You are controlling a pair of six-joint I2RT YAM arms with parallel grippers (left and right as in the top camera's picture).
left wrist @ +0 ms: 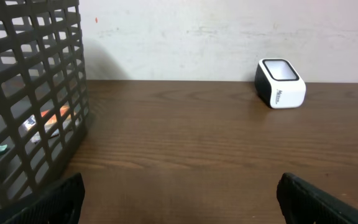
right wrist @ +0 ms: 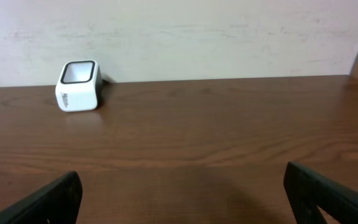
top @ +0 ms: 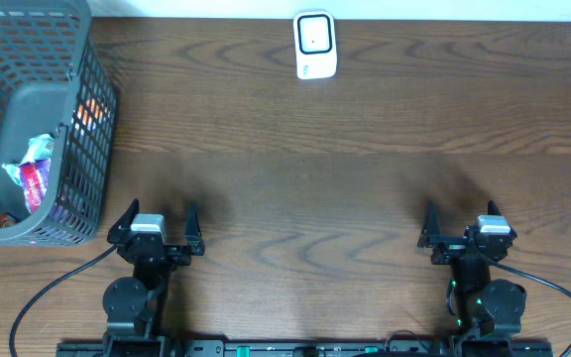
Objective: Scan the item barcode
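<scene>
Okay: left gripper [top: 159,228] and right gripper [top: 461,229] are both sitting fully released at the near edge of the tabletop [top: 295,188], holding nothing. White barcode scanner [top: 315,45] is standing at the far edge, near centre, window facing up. Grey lettering is showing on its side in both wrist views, too small to read. Items are lying in the grey mesh basket [top: 92,124] at far left: a purple-and-white packet [top: 36,171], print illegible, plus something orange showing through the mesh. Basket and scanner are sitting well apart.
</scene>
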